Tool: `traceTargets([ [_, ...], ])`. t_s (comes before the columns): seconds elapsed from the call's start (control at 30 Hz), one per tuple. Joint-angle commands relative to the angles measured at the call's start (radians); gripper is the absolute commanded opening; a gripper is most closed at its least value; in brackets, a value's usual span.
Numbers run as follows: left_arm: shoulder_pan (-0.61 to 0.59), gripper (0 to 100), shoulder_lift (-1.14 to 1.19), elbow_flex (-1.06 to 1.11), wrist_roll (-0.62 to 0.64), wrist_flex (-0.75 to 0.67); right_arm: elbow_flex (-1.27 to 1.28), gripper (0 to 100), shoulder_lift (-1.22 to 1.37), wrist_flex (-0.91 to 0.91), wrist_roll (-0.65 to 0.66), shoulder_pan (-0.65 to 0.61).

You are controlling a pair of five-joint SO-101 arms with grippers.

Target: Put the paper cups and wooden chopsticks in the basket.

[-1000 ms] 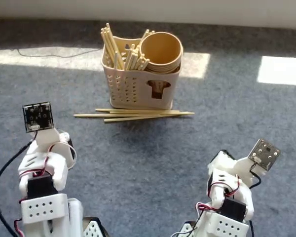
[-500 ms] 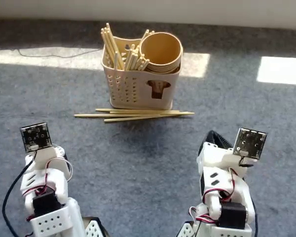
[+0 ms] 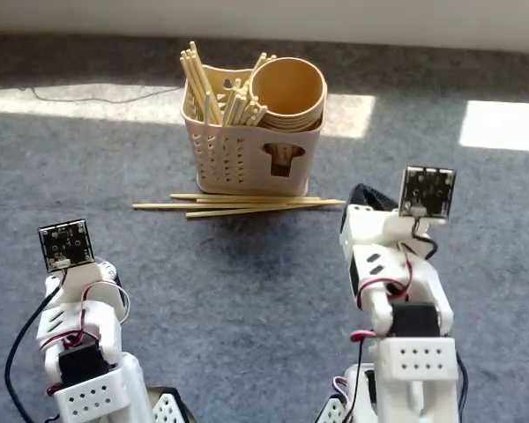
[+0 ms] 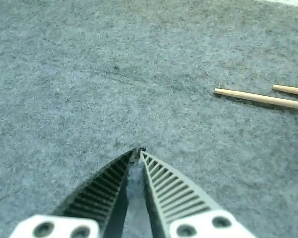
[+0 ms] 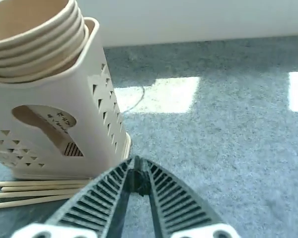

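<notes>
A cream plastic basket (image 3: 247, 163) stands on the grey carpet at the back centre. It holds stacked paper cups (image 3: 287, 91) and a bundle of wooden chopsticks (image 3: 213, 92). Several loose chopsticks (image 3: 238, 205) lie flat in front of it, their ends also showing in the left wrist view (image 4: 260, 97) and the right wrist view (image 5: 37, 192). My right gripper (image 5: 137, 176) is shut and empty, close to the basket's near corner (image 5: 54, 124), below the cups (image 5: 35, 37). My left gripper (image 4: 137, 151) is shut and empty over bare carpet at the front left.
Bright sunlit patches (image 3: 502, 123) lie on the carpet at the back. A thin cable (image 3: 79, 95) runs along the back left. A pale wall edge (image 5: 188, 20) stands behind the basket. The left arm (image 3: 75, 308) and right arm (image 3: 397, 282) stand at the front.
The right arm has risen and swung forward towards the basket's right front corner. The left arm drew back early on, then held still. Basket, cups and chopsticks have not moved.
</notes>
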Motion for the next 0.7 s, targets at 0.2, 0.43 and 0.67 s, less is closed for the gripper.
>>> traceTargets([
  [0.2,-0.01,1,-0.007,0.012,-0.005,0.003,-0.199,0.5,0.562,-0.34,0.015,-0.01],
  [0.43,-0.01,1,-0.007,0.012,-0.005,0.003,-0.346,0.5,0.886,-0.414,0.015,-0.012],
  [0.67,-0.01,1,-0.007,0.013,-0.005,0.003,-0.458,0.5,1.115,-0.415,0.015,-0.03],
])
